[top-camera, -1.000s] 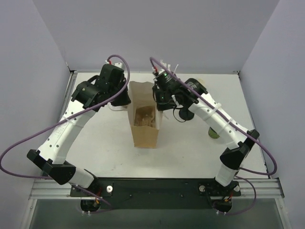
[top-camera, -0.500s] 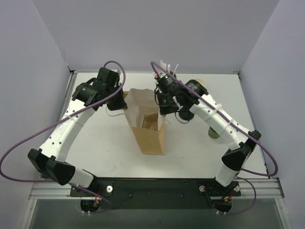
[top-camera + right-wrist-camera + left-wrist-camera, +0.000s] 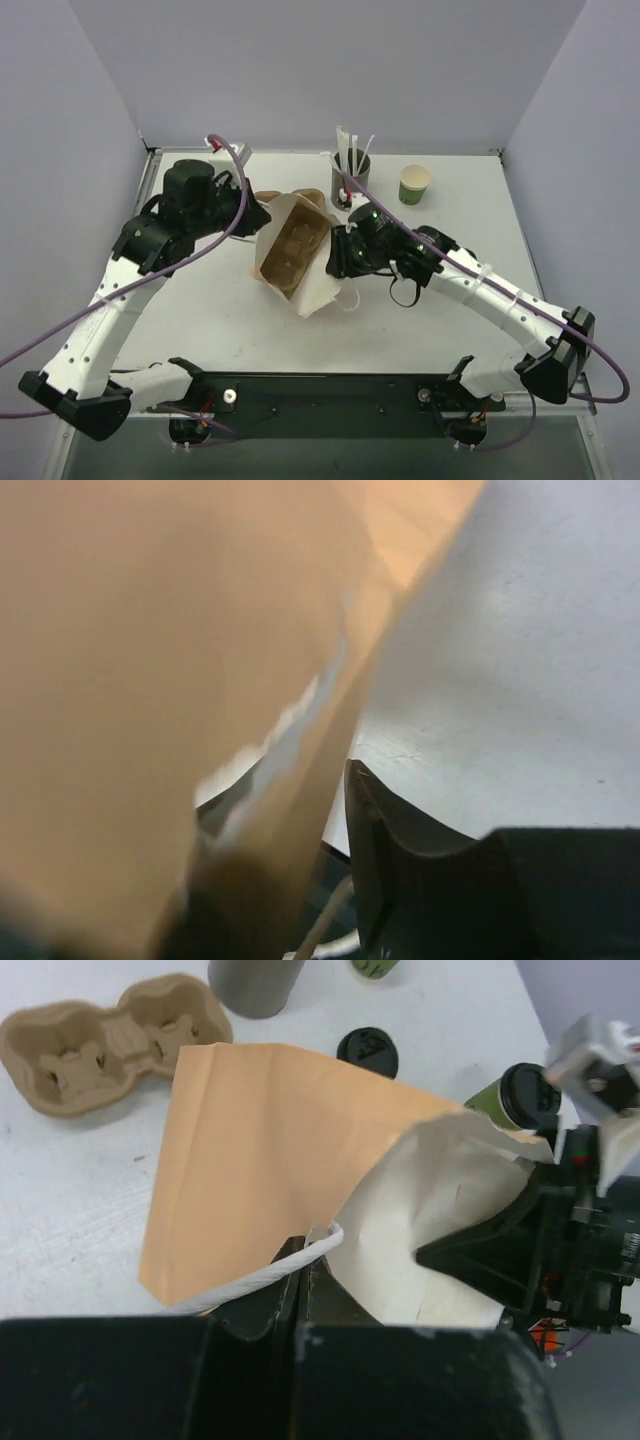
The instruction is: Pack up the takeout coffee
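Observation:
The takeout coffee, a green cup with a black lid, stands behind the brown paper bag close to my right arm; the top view hides it. The bag is tipped over toward the right front, and moulded cardboard shows in its mouth. My left gripper is shut on the bag's white cord handle at the rim, seen from above at the bag's left side. My right gripper is open, the bag's wall passing loosely between its fingers; from above it sits at the bag's right edge.
A grey straw holder and a lidless green cup stand at the back. A cardboard cup carrier and a loose black lid lie behind the bag. The second white handle hangs at the bag's near edge.
The bag has tipped from upright toward the right front. My right arm came nearer and lower with it. My right gripper's jaws have parted; the left stays shut.

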Available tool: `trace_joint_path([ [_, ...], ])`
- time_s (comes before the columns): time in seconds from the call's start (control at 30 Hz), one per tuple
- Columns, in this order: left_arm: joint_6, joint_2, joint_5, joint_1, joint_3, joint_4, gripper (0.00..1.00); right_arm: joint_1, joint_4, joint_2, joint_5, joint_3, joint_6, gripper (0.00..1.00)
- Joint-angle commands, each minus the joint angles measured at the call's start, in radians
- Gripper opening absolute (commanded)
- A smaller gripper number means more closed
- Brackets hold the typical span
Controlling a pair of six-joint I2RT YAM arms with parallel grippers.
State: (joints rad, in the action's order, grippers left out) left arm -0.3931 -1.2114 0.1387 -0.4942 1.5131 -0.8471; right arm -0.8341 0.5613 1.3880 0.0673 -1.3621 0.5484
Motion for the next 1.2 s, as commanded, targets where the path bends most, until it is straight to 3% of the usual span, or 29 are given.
trace_joint_path([
  [0.0, 0.146, 0.13, 0.046, -0.036, -0.066, 0.279, 0.0, -0.031, -0.23, -0.102, 0.058, 0.196, 0.059, 0.33],
  [0.17, 0.267, 0.292, 0.055, -0.075, -0.291, 0.509, 0.0, -0.051, -0.291, -0.126, 0.066, 0.258, 0.045, 0.4],
  [0.47, 0.301, 0.369, 0.078, -0.079, -0.393, 0.609, 0.0, -0.086, -0.285, -0.11, -0.006, 0.264, 0.025, 0.41],
  [0.63, 0.31, 0.357, 0.073, -0.08, -0.378, 0.579, 0.0, -0.091, -0.284, -0.155, -0.057, 0.265, -0.013, 0.5],
  [0.77, 0.3, 0.325, 0.059, -0.08, -0.331, 0.522, 0.0, -0.089, -0.284, -0.211, -0.064, 0.242, -0.068, 0.63],
  [0.97, 0.277, 0.194, -0.01, -0.08, -0.163, 0.287, 0.0, -0.089, -0.282, -0.326, -0.064, 0.17, -0.137, 0.81],
  [1.17, 0.303, 0.142, -0.031, -0.078, -0.101, 0.234, 0.0, -0.086, -0.299, -0.406, -0.064, 0.121, -0.145, 0.89],
])
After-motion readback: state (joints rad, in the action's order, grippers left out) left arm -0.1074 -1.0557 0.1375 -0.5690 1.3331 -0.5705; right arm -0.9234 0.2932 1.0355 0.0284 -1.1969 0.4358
